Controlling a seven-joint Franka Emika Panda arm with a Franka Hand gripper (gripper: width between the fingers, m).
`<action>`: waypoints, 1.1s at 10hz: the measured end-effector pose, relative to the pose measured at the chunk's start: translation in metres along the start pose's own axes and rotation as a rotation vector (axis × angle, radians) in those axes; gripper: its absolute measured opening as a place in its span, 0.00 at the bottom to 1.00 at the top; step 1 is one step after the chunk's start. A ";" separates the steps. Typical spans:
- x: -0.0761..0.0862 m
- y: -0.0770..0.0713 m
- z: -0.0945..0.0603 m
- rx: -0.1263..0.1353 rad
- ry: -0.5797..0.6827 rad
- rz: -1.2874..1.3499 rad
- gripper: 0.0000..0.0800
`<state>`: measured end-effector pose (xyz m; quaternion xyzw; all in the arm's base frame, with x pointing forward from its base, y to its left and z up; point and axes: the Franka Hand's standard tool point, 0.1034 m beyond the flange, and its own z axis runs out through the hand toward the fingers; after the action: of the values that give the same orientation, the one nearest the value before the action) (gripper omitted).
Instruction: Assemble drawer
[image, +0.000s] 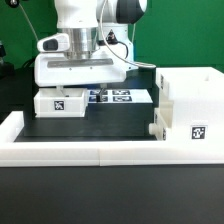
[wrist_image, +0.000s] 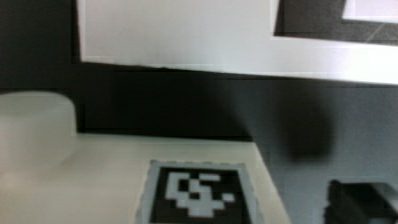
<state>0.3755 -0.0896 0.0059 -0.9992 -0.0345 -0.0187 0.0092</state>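
The housing (image: 190, 100) stands tall and boxy at the exterior view's right, with a square tag (image: 197, 133) on its near face. A tray (image: 60, 103) sits well apart from it, toward the exterior view's left, showing its own tag on the front. Only the exterior view takes in both, along with the marker board (image: 118, 97) lying flat between the tray and the housing. The wrist view gives a blurred close-up of a white surface bearing a tag, with another white panel beyond a dark gap. The arm (image: 85, 20) comes straight down, and its gripper (image: 72, 86) hangs low by the tray's right edge. The fingers are spread. The table (image: 120, 125) is black and edged by a low white wall (image: 80, 152) in front of the housing. The wall behind is green.
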 end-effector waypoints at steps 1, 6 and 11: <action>0.000 0.000 0.000 0.000 0.000 0.000 0.55; 0.000 0.000 0.000 0.000 0.000 0.000 0.09; 0.000 0.000 -0.001 0.002 -0.004 -0.009 0.09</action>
<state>0.3757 -0.0892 0.0065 -0.9990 -0.0391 -0.0166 0.0102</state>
